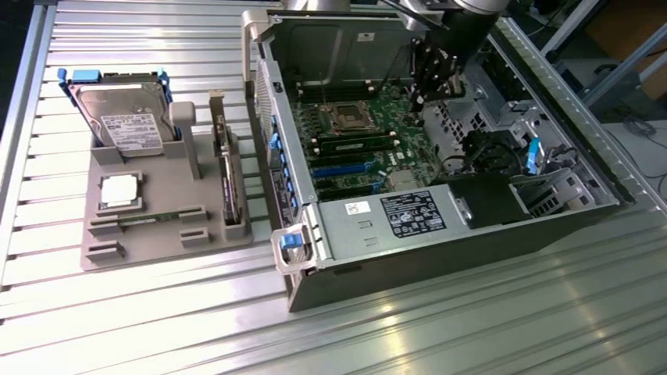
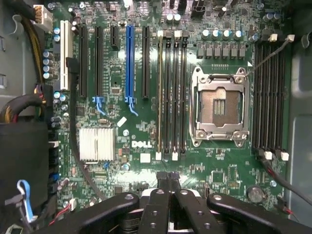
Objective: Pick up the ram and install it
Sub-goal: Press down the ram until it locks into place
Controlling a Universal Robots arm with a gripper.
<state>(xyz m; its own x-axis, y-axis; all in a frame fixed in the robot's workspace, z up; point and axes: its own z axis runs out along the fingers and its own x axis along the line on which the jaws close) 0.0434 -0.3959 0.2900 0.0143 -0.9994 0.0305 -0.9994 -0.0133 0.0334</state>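
Printed in white on the green motherboard [image 2: 146, 97], just beside the ribbed silver heatsink [image 2: 96, 144]: "DELL". Print on the white-and-black label of the grey power supply box [image 1: 411, 212] too small to read. Likewise the white label on the silver hard drive [image 1: 130, 125].

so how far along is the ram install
One installed stick already looks seated in a slot beside the empty cpu socket. The gripper is shut with nothing in it, above the motherboard. A loose ram stick lies in the grey tray; if that's the one meant, pickup and install are both left.
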